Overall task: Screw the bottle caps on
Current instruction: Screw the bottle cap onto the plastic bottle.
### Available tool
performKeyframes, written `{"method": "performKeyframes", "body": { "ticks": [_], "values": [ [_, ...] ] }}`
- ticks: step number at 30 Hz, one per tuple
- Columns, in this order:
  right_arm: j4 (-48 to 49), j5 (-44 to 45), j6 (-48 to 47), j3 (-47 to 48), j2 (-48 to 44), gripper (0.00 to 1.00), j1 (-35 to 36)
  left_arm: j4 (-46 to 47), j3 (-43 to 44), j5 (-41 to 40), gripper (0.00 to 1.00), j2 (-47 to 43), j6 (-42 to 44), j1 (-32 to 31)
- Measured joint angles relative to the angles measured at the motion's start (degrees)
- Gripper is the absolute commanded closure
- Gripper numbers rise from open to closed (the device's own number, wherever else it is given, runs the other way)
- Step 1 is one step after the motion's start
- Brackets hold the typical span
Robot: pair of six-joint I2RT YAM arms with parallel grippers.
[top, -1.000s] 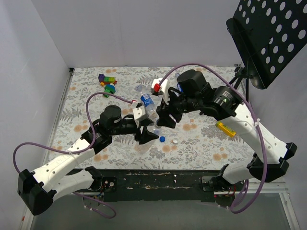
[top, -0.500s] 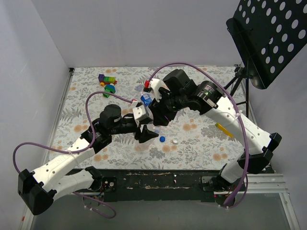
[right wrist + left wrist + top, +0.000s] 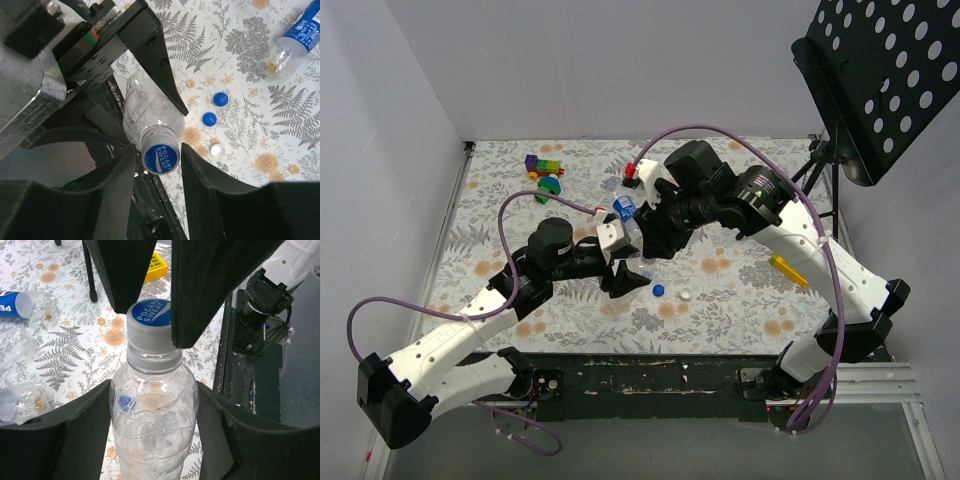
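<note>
The blue Pocari Sweat cap (image 3: 160,157) sits on the neck of a clear, unlabelled bottle (image 3: 152,430), tilted, over the middle of the floral table (image 3: 740,300). The bottle's base is hidden, so I cannot tell whether it touches the tabletop. The left claw (image 3: 152,390) is clamped round the bottle's shoulder, one finger on each side. The right claw (image 3: 159,149) straddles the cap with its fingers (image 3: 200,185) tight beside the rim. I cannot make out whether they truly pinch it or only flank it. From overhead, the two wrists bury nearly all of the bottle, and the cap does not show there.

Just beside the held bottle, two loose blue caps (image 3: 220,99) and a white cap (image 3: 217,150) lie on the table. Farther off, a Pepsi-labelled bottle (image 3: 295,42) lies on its side, cut off by the frame edge. In the left wrist view, two more clear bottles (image 3: 20,400) poke in at the left edge, only partly seen. The toy blocks (image 3: 545,170) sit well apart, toward the far left.
</note>
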Motion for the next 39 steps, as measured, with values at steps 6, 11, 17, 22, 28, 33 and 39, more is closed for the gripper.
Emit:
{"method": "performKeyframes", "body": {
  "ticks": [6,11,17,22,28,33,39],
  "values": [
    [-1.25,0.02,0.13,0.00,0.00,0.53,0.00,-0.04,0.04,-0.35,1.00,0.00,0.00,0.00],
    [-1.95,0.07,0.00,0.00,0.11,0.56,0.00,-0.04,0.04,-0.37,1.00,0.07,0.04,0.00],
    [-2.12,0.46,-0.66,0.00,0.22,0.75,0.00,-0.35,0.11,-0.28,1.00,0.09,0.20,0.00],
    [-2.14,0.37,-1.05,-0.11,0.22,0.99,0.00,-0.46,0.13,0.04,1.00,0.11,0.15,0.00],
    [-0.61,-0.35,-2.60,-2.12,-0.61,0.99,0.00,-1.07,0.13,4.66,1.00,0.79,0.26,2.54],
    [5.55,-2.89,-5.77,-5.57,-3.17,0.99,0.17,-0.09,0.13,18.93,1.00,1.25,0.15,10.71],
    [7.50,-6.75,-11.45,-9.22,-8.57,0.99,-0.15,-4.46,2.29,30.14,1.00,3.76,3.72,15.23]
  ]
}}
